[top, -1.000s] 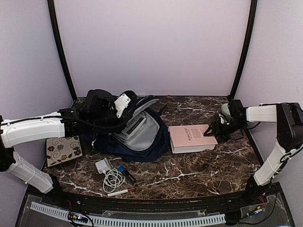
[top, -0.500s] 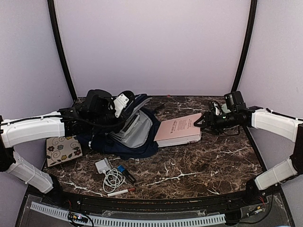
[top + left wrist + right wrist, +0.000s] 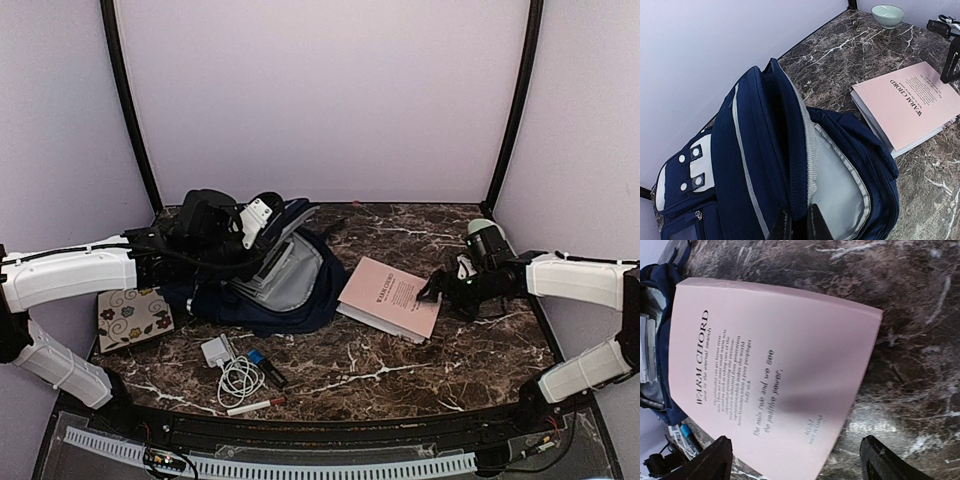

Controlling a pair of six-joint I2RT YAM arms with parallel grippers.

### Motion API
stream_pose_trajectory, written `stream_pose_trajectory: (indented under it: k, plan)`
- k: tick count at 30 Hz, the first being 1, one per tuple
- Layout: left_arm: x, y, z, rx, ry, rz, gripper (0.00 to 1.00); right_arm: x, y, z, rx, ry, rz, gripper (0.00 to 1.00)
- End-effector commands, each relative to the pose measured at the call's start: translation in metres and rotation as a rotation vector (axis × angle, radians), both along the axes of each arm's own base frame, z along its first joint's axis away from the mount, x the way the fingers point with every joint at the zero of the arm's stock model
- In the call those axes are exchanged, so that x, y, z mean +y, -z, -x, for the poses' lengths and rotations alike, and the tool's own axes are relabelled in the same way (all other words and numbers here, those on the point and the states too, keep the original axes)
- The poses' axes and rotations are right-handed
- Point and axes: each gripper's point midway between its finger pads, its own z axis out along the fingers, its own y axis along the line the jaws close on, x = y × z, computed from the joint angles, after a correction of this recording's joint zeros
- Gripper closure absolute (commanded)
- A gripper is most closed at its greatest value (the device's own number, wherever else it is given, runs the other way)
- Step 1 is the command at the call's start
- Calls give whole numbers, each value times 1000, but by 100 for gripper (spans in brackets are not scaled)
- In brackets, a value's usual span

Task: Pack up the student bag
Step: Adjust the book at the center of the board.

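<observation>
Overhead and wrist views of a dark marble table (image 3: 400,370). The student bag (image 3: 270,285) lies on the left rear part of the table, its main compartment gaping toward the right so that the light grey lining is exposed. In the left wrist view, the left gripper (image 3: 799,225) is seen at the lower edge of the frame, its fingers pressed together on a fold of navy fabric at the rim of the opening. A pink book (image 3: 390,298), titled "WARM CHORD", lies flat on the table just right of the bag mouth, with one corner just beside the navy rim. The right gripper (image 3: 800,460) is held at the book's right end with its fingers spread wide, and nothing is gripped between them; whether a fingertip touches the cover cannot be told. A pale green bowl (image 3: 887,15) stands at the rear right, partly hidden by the right arm in the overhead view. In front of the bag are seen a floral-patterned card (image 3: 135,317), a white charger with a coiled cable (image 3: 232,368) and a red-capped marker (image 3: 255,405).
</observation>
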Motion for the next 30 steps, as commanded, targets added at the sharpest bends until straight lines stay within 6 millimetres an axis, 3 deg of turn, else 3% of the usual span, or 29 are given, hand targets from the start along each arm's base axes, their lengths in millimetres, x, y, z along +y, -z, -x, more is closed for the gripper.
stream_pose_trajectory:
  k: [1, 8, 14, 20, 25, 30]
  plan:
    - [-15, -46, 0, -86, 41, 135, 100, -29, 3, -10, -14, 93, 156, 9]
    - [-16, -45, 1, -82, 43, 135, 100, -5, 24, -11, 59, 90, -24, 0]
    - [-18, -42, 1, -70, 53, 134, 100, 24, 21, -30, 36, 74, -191, 2]
    - [-18, -41, 1, -70, 53, 127, 100, 68, -15, -42, -42, -53, -348, 5]
    - [-21, -39, 2, -61, 65, 129, 100, 103, -70, -49, -164, -147, -499, 6]
    - [-20, -40, 2, -65, 62, 127, 100, 128, -117, -55, -288, -217, -518, 8]
